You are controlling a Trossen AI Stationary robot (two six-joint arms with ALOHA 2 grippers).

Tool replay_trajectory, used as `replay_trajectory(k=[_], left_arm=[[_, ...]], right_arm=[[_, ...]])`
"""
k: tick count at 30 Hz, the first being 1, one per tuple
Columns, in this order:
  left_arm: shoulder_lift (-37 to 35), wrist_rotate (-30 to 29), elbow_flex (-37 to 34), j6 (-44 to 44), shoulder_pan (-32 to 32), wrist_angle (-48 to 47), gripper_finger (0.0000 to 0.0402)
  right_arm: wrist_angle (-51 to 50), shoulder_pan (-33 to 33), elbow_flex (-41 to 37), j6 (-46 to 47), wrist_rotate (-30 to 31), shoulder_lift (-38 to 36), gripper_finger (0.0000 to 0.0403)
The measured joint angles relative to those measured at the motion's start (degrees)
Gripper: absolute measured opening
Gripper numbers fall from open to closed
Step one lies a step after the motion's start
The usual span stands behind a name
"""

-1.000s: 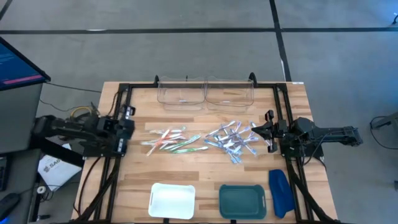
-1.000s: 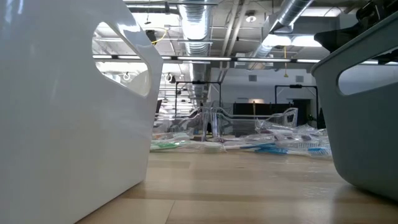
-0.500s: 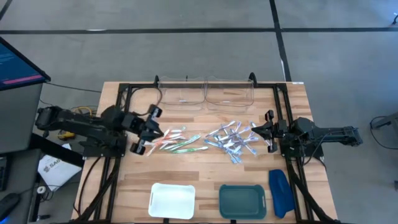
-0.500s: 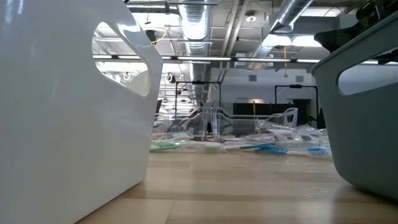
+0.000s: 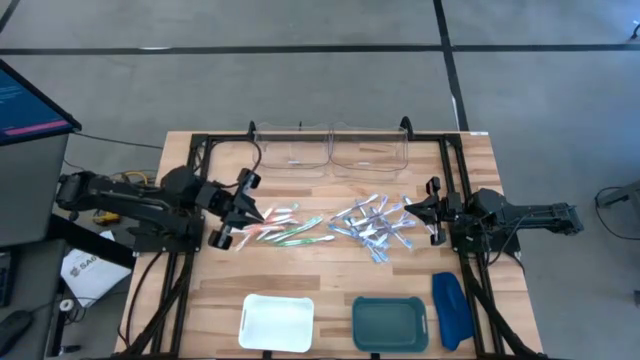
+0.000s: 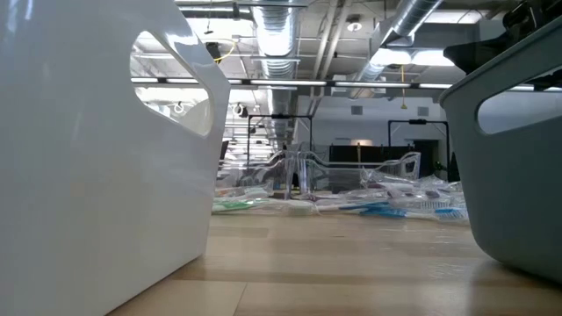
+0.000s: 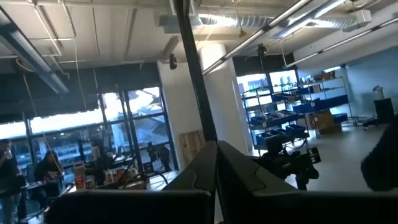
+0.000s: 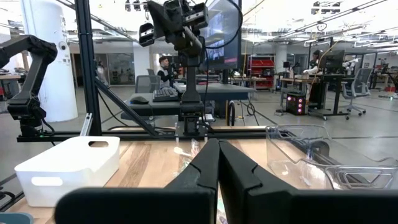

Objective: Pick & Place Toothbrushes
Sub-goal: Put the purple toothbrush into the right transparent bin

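Toothbrushes (image 5: pixel 330 227) lie loose mid-table in two clusters: pink/green ones to the left, blue clear-wrapped ones to the right. Left gripper (image 5: pixel 250 212) hovers high above the left cluster's edge, fingers (image 7: pixel 205 171) pressed together, nothing between them. Right gripper (image 5: pixel 412 208) is held well above the right cluster's edge, fingers (image 8: pixel 208 165) pressed together, empty. White bin (image 5: pixel 277 321) and teal bin (image 5: pixel 390 323) stand at the near edge.

Two matte-black jointed arms, each built of blocky segments, flank the work area. The left arm (image 5: pixel 150 205) trails a bundle of yellow and dark cables near its base and carries black fittings beside its pincer (image 5: pixel 243 212). The right arm (image 5: pixel 520 220) ends in slim dark tapered fingers (image 8: pixel 205 165).
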Motion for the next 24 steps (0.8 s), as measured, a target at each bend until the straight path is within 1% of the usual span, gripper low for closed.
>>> replay_trajectory(k=[24], left_arm=[[0.0, -0.1, -0.1, 0.8, 0.0, 0.2, 0.0008]], right_arm=[[0.0, 0.0, 0.0, 0.0, 0.0, 0.0, 0.0000]])
